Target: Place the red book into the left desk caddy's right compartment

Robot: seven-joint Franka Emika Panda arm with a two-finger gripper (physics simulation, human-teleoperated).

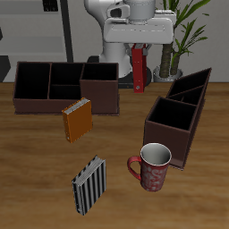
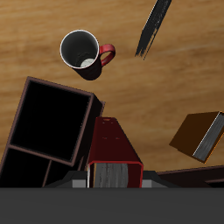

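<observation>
My gripper [image 1: 139,50] is shut on the red book [image 1: 139,70]. It holds the book upright in the air near the table's back, between the two caddies. The left desk caddy [image 1: 170,143] is dark maroon-brown and lies diagonally. Its right compartment [image 1: 172,117], the large square section, is at the end nearer the table's front edge, with the narrow sections farther back. In the wrist view the red book [image 2: 112,150] hangs from the gripper [image 2: 109,178] beside that caddy [image 2: 87,131]. The large compartment [image 2: 51,120] is open and dark inside.
An identical caddy [image 1: 67,100] stands square to the table edge. An orange book [image 1: 77,120] lies before it. A striped book [image 1: 89,185] and a red mug [image 1: 152,166] sit near the front edge. A potted plant [image 1: 179,31] stands at the back.
</observation>
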